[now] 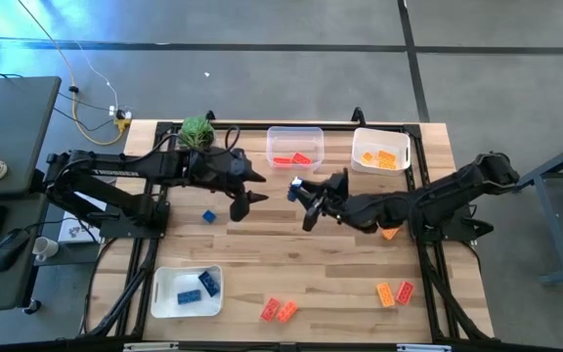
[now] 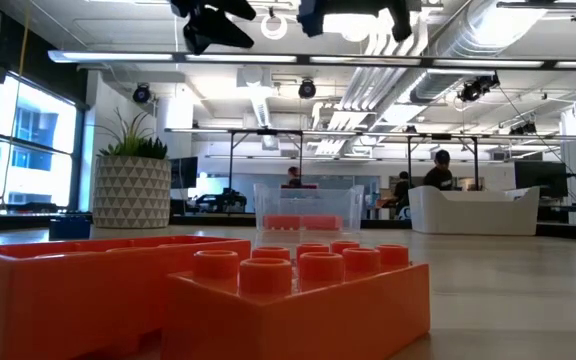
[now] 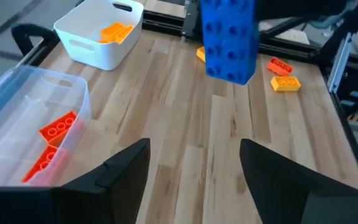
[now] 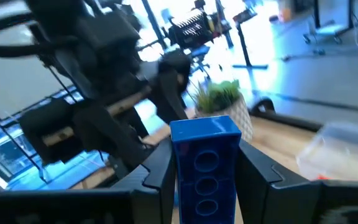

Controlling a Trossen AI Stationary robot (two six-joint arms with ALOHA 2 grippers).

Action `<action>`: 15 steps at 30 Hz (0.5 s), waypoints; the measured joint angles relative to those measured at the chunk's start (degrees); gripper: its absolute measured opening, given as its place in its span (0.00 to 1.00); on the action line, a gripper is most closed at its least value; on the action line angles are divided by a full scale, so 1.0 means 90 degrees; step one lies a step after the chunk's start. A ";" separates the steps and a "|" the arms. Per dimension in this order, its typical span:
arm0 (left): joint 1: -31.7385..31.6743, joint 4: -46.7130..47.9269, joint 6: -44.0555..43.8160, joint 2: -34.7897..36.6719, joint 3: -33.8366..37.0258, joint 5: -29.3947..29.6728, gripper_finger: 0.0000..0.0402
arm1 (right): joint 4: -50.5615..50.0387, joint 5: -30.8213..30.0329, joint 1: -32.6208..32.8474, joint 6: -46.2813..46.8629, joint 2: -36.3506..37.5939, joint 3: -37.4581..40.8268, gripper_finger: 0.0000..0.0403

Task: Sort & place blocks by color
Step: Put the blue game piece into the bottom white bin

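A blue block (image 4: 204, 165) is held in the air over the middle of the table by my right gripper (image 1: 306, 196), which reaches in from the right. My left gripper (image 1: 247, 191) stands open just to the left of it, facing the block (image 3: 229, 37), with nothing between its fingers. Red blocks lie in a clear tray (image 1: 294, 147), orange ones in a white tray (image 1: 381, 152), blue ones in a white tray (image 1: 186, 291). Loose on the wood lie a blue block (image 1: 208, 216), red blocks (image 1: 278, 311) and orange blocks (image 1: 394, 292). My right gripper pinches the blue block's two long sides (image 4: 178, 168) between its two fingers (image 4: 157, 168). The fingers come about level from the table's right and lie along the block. The block's free end (image 4: 205, 127) sticks out past the fingertips, lifted clear of the table.
A small green plant (image 1: 197, 130) stands at the far edge, left of the clear tray. Another orange block (image 1: 389, 233) lies under the right arm. The white tray of blue blocks and loose red and orange blocks lie between the two arms and the near edge.
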State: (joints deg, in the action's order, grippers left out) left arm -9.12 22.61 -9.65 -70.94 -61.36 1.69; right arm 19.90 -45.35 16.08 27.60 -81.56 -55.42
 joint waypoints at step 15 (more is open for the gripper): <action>-0.0058 -0.0028 -0.0250 0.0000 0.0000 -0.0630 0.67 | 0.1190 0.2253 -0.0809 -0.1154 0.0063 0.0000 0.25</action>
State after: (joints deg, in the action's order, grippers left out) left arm -9.65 22.36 -11.90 -70.94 -61.36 -3.97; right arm 30.62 -25.07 8.80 17.22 -80.99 -55.42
